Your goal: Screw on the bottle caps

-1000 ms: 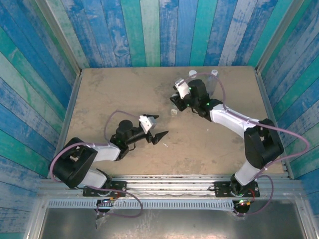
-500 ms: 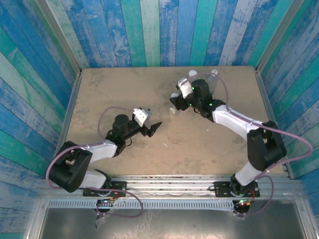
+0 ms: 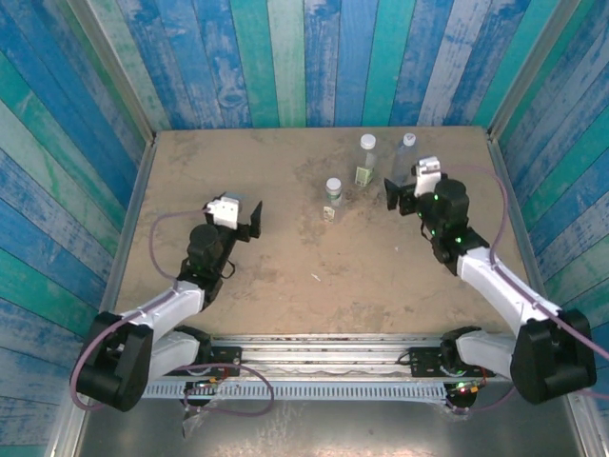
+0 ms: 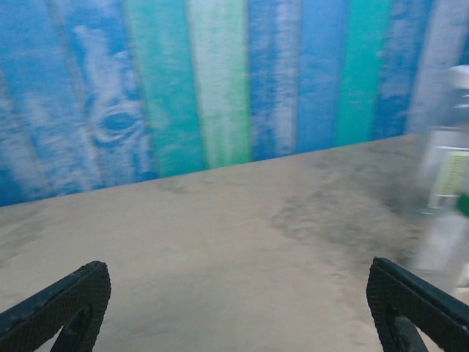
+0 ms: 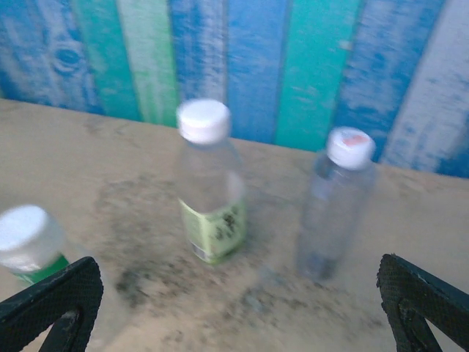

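Far end of the worktop (image 3: 219,162): three bottles, all upright, in a loose cluster. Tall bottle (image 3: 366,169) with the pale green label at the back. Blue-tinted bottle (image 3: 405,158) near it on the right, a clear gap between the two. Short bottle (image 3: 332,198) nearer and off to the left, apart from both. White caps on every one: on the tall bottle's neck (image 3: 367,141), on the blue-tinted one (image 3: 408,139), on the short one (image 3: 333,184). Seated on top, yes; screwed tight or not, cannot tell.

On the short bottle, a small pale label (image 3: 329,214), too small to make out.

Right hand (image 3: 401,196) now: spread wide, gripping nothing, sitting just near-side of the blue-tinted bottle and facing the cluster. From the right wrist, both black fingertips (image 5: 62,297) at the bottom corners, bottles lined up between them and well beyond, touching none.

Left hand (image 3: 250,221): also wide open and empty, out on the left half of the worktop, well apart from the bottles. From the left wrist, bare worktop ahead, striped plank wall (image 4: 220,81) behind, and a blurred bottle at the right edge.
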